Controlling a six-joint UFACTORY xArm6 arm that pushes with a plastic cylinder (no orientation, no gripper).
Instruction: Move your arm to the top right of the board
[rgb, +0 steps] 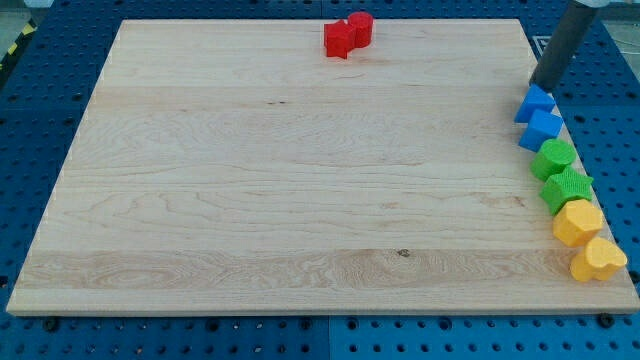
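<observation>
My rod comes down from the view's top right, and my tip (540, 86) rests on the board's right edge near the top right corner. It sits just above a blue block (535, 102), touching or nearly touching it. Below it a second blue block (541, 129), a green round block (553, 157), a green star-like block (567, 188), a yellow hexagon-like block (578, 222) and a yellow heart-like block (598, 260) line the right edge.
Two red blocks (347, 34) sit together at the board's top edge, near the middle. The wooden board (290, 180) lies on a blue perforated table (30, 110).
</observation>
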